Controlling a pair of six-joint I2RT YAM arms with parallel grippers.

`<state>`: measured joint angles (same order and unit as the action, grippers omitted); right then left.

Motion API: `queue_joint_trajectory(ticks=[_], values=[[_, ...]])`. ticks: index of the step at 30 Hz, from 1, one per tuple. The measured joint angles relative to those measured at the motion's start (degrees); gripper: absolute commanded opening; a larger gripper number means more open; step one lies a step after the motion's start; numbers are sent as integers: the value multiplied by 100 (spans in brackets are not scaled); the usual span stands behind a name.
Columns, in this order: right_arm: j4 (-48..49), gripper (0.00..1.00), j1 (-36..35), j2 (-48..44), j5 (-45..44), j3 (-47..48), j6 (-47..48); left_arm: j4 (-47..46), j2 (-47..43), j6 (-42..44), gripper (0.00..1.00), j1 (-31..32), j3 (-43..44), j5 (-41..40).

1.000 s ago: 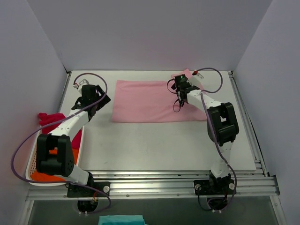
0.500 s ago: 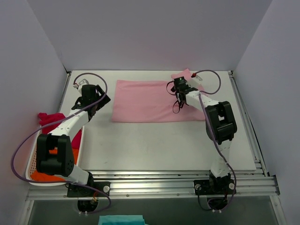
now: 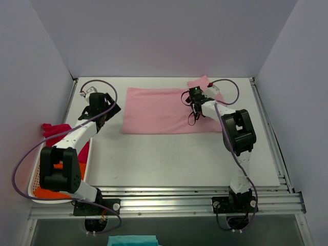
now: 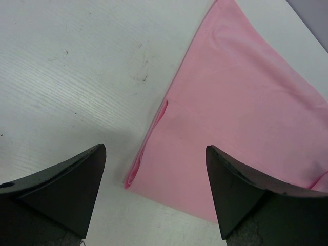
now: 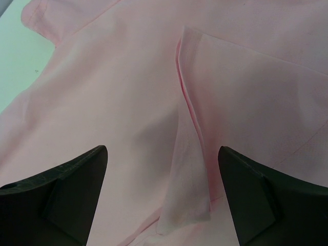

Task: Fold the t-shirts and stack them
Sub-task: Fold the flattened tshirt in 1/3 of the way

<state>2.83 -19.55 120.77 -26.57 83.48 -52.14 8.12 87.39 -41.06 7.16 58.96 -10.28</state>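
Observation:
The light pink t-shirt lies flat, partly folded, at the back middle of the table, one sleeve sticking out at its far right. My right gripper hovers open over the shirt's right part; in the right wrist view a folded edge and a raised flap lie between its jaws. My left gripper is open and empty just left of the shirt; the left wrist view shows the shirt's near left corner between the jaws. The magenta-red t-shirt and the orange t-shirt lie in a basket.
A white basket stands at the table's left edge, with the magenta-red shirt hanging over its far rim. Grey walls enclose the table at left, back and right. A metal rail runs along the near edge. A teal cloth lies below it.
My right gripper has moved down over the pink shirt's right part. The left arm and the shirt have not visibly moved.

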Motion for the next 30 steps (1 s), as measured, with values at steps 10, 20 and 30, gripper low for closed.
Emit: queue_joint_trajectory(ticks=[10,20,30], values=[[61,85,0,289,72,140,-31,0,0,2,88,0,0,-22],[15,85,-28,511,168,505,-33,0,11,7,88,0,0,-44],[-26,85,-155,1270,450,2020,-20,-17,219,44,88,0,0,-68]])
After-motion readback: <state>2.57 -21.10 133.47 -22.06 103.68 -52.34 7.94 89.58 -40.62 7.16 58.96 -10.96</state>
